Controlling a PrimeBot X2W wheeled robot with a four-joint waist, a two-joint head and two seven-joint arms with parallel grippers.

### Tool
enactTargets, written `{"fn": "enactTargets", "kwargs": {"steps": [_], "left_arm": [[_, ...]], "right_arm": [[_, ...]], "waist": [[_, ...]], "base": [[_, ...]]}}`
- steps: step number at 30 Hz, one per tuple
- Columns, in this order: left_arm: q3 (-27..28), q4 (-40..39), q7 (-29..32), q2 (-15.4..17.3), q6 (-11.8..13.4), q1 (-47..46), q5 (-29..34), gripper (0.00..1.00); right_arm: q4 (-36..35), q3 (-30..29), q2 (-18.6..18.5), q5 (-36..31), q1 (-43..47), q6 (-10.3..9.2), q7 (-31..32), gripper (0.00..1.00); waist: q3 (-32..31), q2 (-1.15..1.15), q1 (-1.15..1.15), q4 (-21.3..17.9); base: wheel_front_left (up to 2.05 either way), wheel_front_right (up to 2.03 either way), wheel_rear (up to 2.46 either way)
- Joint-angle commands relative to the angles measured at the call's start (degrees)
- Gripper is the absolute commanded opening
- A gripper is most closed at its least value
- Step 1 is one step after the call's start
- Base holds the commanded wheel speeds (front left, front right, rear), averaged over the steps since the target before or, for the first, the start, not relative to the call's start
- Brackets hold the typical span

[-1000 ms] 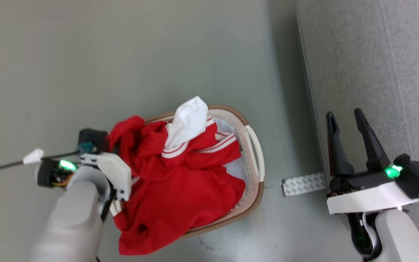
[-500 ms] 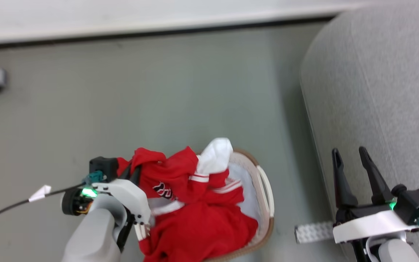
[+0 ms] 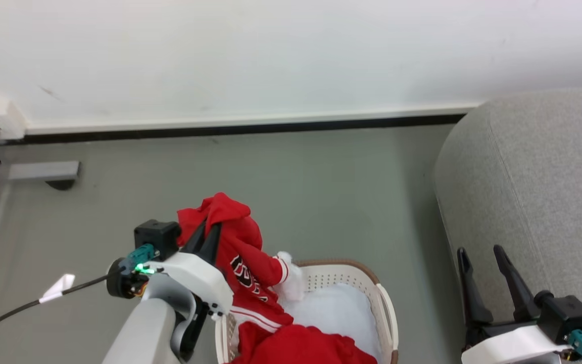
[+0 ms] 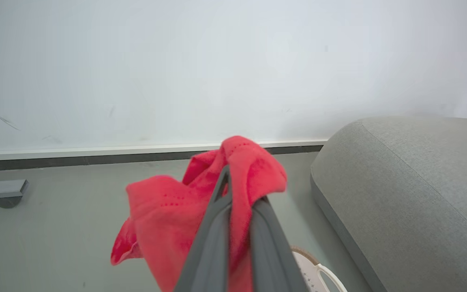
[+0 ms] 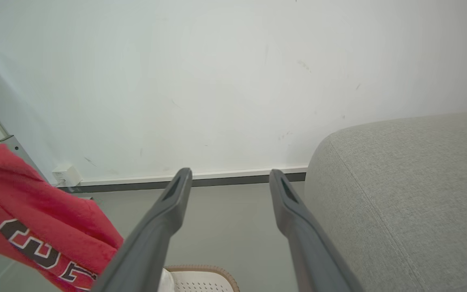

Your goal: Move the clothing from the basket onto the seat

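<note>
Closest to the robot, the basket [image 3: 386, 316] stands on the floor [image 3: 296, 182]. A heap of red clothing [image 3: 301, 349] fills its near end, with pale padding [image 3: 339, 311] behind it. At ten o'clock from the basket, the left tool [image 3: 210, 227] is pinched tight on a fold of one red garment [image 3: 243, 253]. The garment hangs from the tips, and its lettered front drapes down to the basket's rim. At three o'clock, the right tool [image 3: 479, 249] stands wide and empty just beside the seat [image 3: 538, 177]. The seat takes up the two o'clock side, well apart from the raised garment.

This looks like the lift-out step, with the garment up but its lower part not yet clear of the basket. The next move calls for more height to free the trailing cloth. Then the garment must be carried toward two o'clock, over the seat's rounded edge, before the left tool lets go.
</note>
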Motion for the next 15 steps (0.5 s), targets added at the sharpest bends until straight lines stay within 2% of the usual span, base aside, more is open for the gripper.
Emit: {"fn": "enactTargets", "kwargs": {"steps": [1, 10, 15], "left_arm": [[0.2, -2.3, 0.8, 0.0, 0.3, 1.3, -0.6, 0.00], [1.5, -23.4, 10.0, 2.3, 2.6, 6.2, -2.8, 0.00], [2.1, -32.2, 14.0, 3.1, 3.7, 6.9, -3.3, 0.00]], "right_arm": [[0.2, -0.1, -0.3, -0.1, 0.9, -0.12, 0.0, 1.00], [0.4, 0.5, -0.3, -1.1, 2.2, -0.12, 0.0, 1.00], [0.1, 1.2, -0.3, -2.4, 2.2, -0.12, 0.0, 1.00]], "waist": [[-1.6, 0.00, 0.02, 0.5], [-3.5, 0.00, 0.02, 0.6], [-3.8, 0.00, 0.02, 0.9]], "base": [[0.00, 0.00, 0.00], [0.00, 0.00, 0.00], [0.00, 0.00, 0.00]]}}
